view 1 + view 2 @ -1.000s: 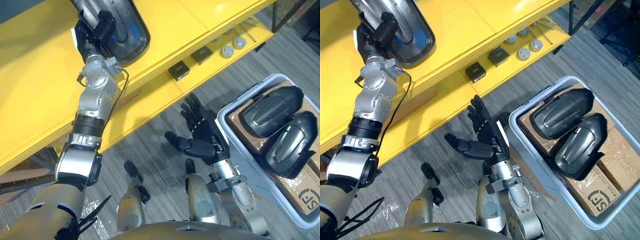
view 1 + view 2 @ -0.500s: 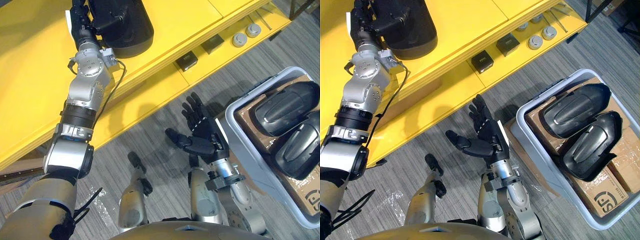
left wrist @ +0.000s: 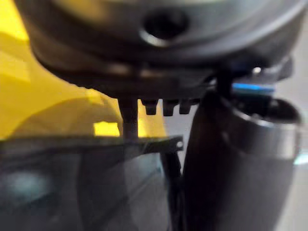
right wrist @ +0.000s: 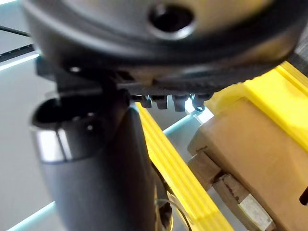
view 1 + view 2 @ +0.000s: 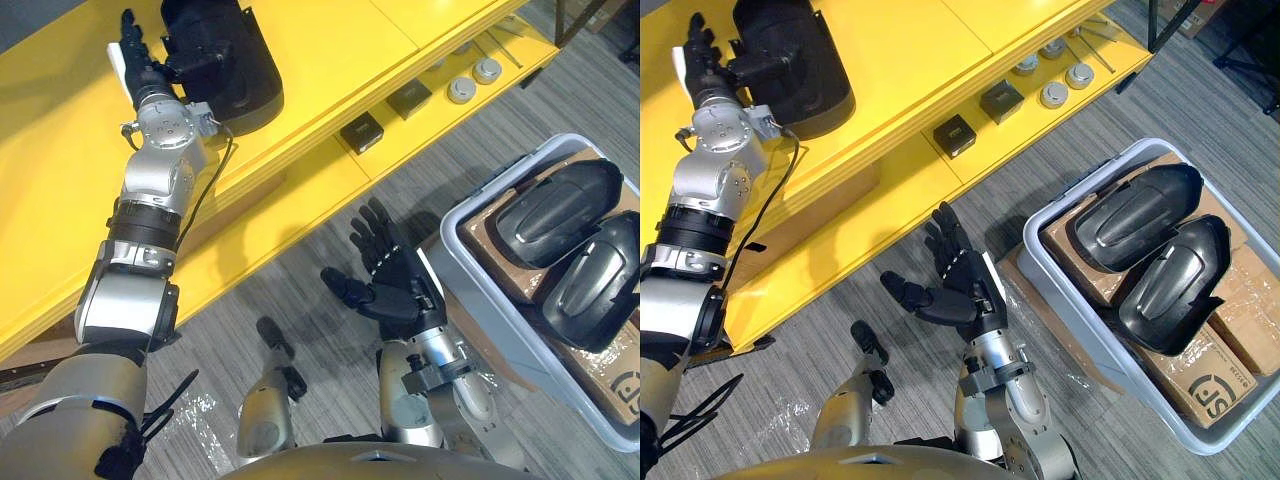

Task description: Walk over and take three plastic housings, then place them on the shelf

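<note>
Finds one housing (image 5: 225,60) lying on top of the shelf (image 5: 330,60), with the left hand (image 5: 133,50) just beside it. Reads the left hand as released: fingers (image 5: 128,25) straight, pointing away along the shelf top, curled round nothing. Sees the thumb angled toward the housing, possibly touching; cannot settle that, left wrist view too blurred. Places the right hand (image 5: 395,285) low over the floor, fingers spread, holding nothing, between the shelf edge and the bin (image 5: 490,305). Counts two more in the bin: far housing (image 5: 555,205) and near housing (image 5: 590,280), side by side, close to touching, long axes parallel and slanting from near-left to far-right across the bin. Judges one of three placed, two left to fetch. Puts both bin pieces to the right of the right hand, just past the bin's near wall, and well apart from the left hand up on the shelf. Makes the right hand the nearer one by far. Probably calls for a turn toward the bin, a reach over that wall, and a grip across the short width, not along the length. Risks a slip on the smooth, curved shell.
</note>
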